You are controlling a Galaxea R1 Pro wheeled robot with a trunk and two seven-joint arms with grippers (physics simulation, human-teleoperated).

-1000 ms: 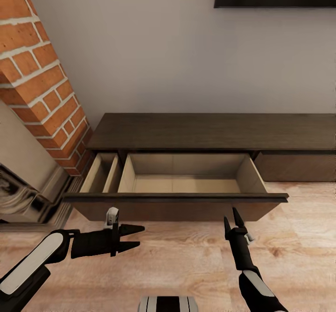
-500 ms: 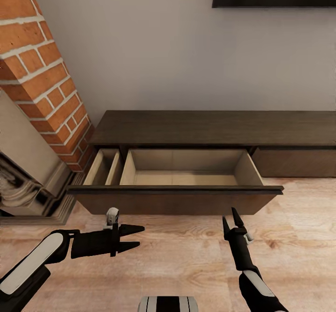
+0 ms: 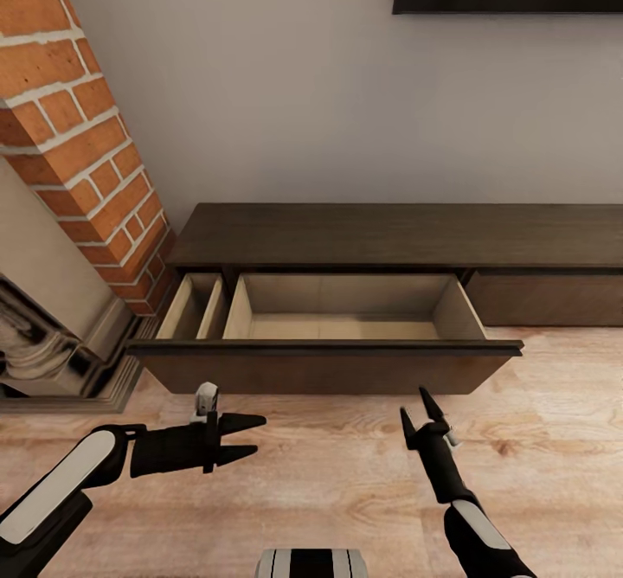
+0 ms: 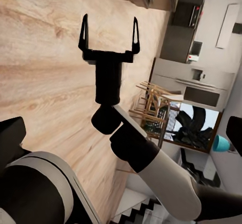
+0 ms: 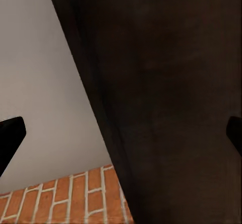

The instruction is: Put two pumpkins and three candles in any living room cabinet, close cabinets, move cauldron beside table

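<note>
Dark-brown cabinet (image 3: 407,236) with its wide drawer (image 3: 342,327) pulled out, long axis crosswise, beige interior apparently empty. The right pincer (image 3: 414,405), released, points at the drawer front and is nearer; the left pincer (image 3: 251,438), also released, points sideways.

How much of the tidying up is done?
Done: the cabinet's drawer is pulled open, but nothing lies inside. In hand: nothing; the left gripper and right gripper are open with nothing between the fingers. Left: pumpkins, candles and cauldron, then closing the drawer.
</note>
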